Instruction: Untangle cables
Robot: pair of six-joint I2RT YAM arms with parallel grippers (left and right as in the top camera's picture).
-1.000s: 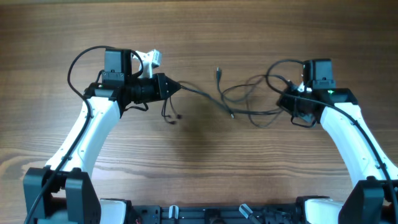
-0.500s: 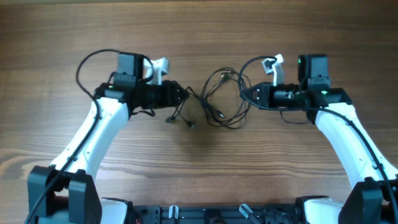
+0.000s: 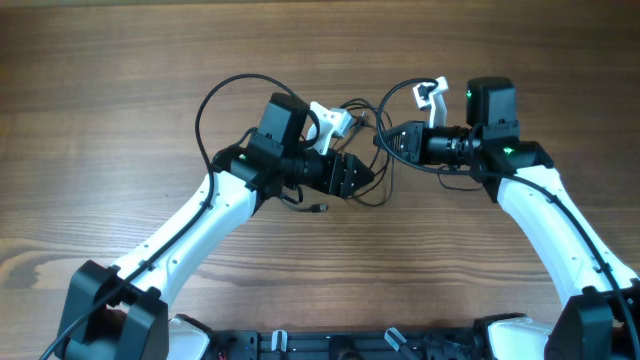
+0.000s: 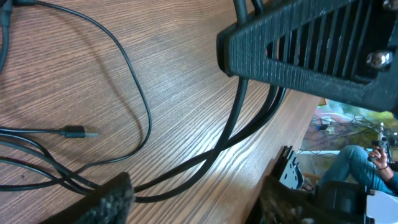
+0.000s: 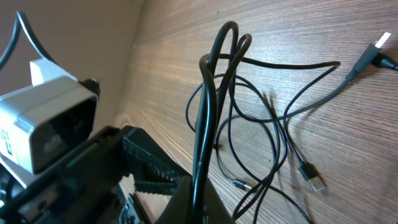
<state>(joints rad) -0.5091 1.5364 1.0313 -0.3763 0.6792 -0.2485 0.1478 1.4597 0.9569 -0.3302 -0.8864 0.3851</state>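
Left hand (image 3: 362,174) shifted toward 3 o'clock, now apart; right hand (image 3: 382,140) clamped on cables (image 5: 203,124), bunched near 12 o'clock, untangling undone.

Brown wood-grain table (image 3: 120,60) under even light

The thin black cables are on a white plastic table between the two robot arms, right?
No. The thin black cables are between the arms on a brown wooden table, not a white plastic one; the overhead view shows it.
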